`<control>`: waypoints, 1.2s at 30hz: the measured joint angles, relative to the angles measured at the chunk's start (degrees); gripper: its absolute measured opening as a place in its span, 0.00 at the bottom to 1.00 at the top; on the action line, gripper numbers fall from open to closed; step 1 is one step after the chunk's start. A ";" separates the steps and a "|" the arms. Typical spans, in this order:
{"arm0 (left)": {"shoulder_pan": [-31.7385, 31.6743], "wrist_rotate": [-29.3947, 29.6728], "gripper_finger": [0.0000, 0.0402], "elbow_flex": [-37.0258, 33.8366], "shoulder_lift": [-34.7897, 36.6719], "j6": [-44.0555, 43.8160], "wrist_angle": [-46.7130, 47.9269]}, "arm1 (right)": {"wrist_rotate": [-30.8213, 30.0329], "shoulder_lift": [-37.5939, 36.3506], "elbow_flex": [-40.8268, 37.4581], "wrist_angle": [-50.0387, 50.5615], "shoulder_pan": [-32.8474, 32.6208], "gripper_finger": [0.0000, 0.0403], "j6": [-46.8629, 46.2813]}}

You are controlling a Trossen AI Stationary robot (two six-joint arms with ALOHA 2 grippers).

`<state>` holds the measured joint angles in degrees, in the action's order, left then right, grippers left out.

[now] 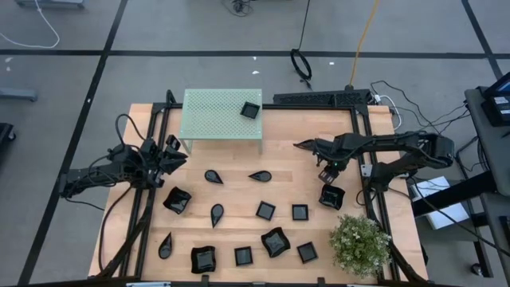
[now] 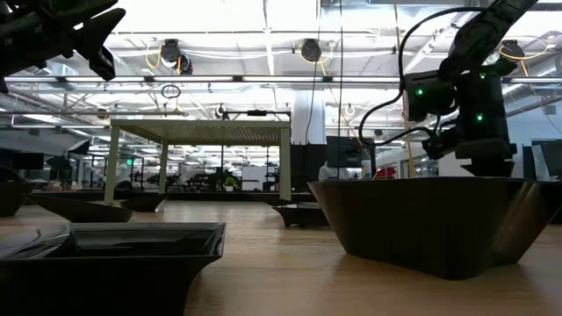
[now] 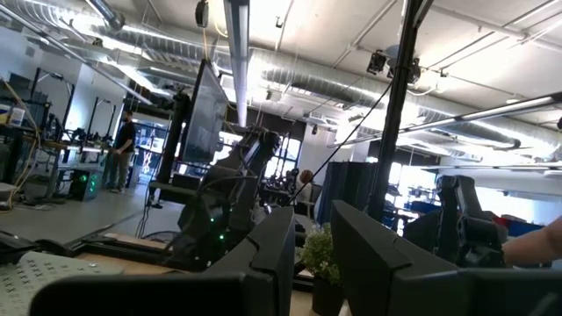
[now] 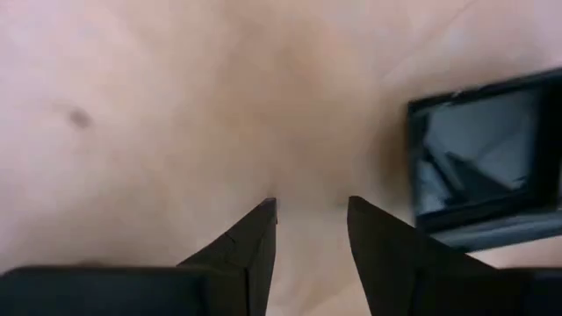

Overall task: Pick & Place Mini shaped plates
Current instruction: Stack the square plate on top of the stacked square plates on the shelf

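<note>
1. The right hand [image 1: 326, 172] is hovering over bare wood on the right part of the bench [image 1: 239, 171], pointing down. In the right wrist view its fingers [image 4: 253, 239] are standing slightly apart with only bench surface showing in the narrow gap. It is holding nothing and touching nothing.
2. A wavy-rimmed plate [image 1: 331, 197] is lying just in front of that hand, apart from it. A square dark plate is showing at the edge of the right wrist view [image 4: 485, 167], beside the fingers and not between them.
3. The left hand [image 1: 174, 151] is waiting at the left edge of the bench, raised and pointing across it. In the left wrist view its fingers [image 3: 274, 254] are parted by a small gap, with nothing between them.
4. One square plate [image 1: 250, 110] is sitting on the green platform [image 1: 211, 119] at the back, near its right corner.
5. The other plates are lying scattered on the wood: two leaf plates [image 1: 213, 176] and [image 1: 260, 176] in front of the platform, a wavy plate [image 1: 177, 199] on the left, squares [image 1: 265, 210] and [image 1: 300, 212] in the middle, and more in the front row.
6. A plant [image 1: 360, 245] is standing at the front right corner.
</note>
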<state>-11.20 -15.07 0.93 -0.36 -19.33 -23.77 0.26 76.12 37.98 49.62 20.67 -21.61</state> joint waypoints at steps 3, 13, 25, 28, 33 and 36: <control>-0.02 0.01 0.20 0.01 0.00 0.01 -0.02 | 1.14 -1.31 0.90 -0.61 -0.19 0.33 0.03; -0.02 0.00 0.20 0.00 0.00 0.00 0.00 | -9.17 -5.11 1.93 -1.30 1.26 0.33 0.25; -0.02 0.01 0.20 0.00 0.00 0.00 -0.02 | -9.61 0.54 -1.94 -3.33 6.27 0.32 1.31; -0.02 0.00 0.20 0.00 0.00 0.00 -0.02 | -9.53 0.69 -2.00 -3.91 6.27 0.28 1.30; -0.02 0.02 0.20 0.00 0.00 0.02 -0.02 | -9.20 0.74 -2.06 -4.19 6.23 0.14 1.32; -0.02 0.00 0.20 0.02 0.00 0.02 0.00 | -8.93 0.76 -2.11 -4.12 6.21 0.03 1.32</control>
<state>-11.22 -15.07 0.95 -0.36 -19.31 -23.77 -8.67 76.88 35.88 45.49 26.87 -20.29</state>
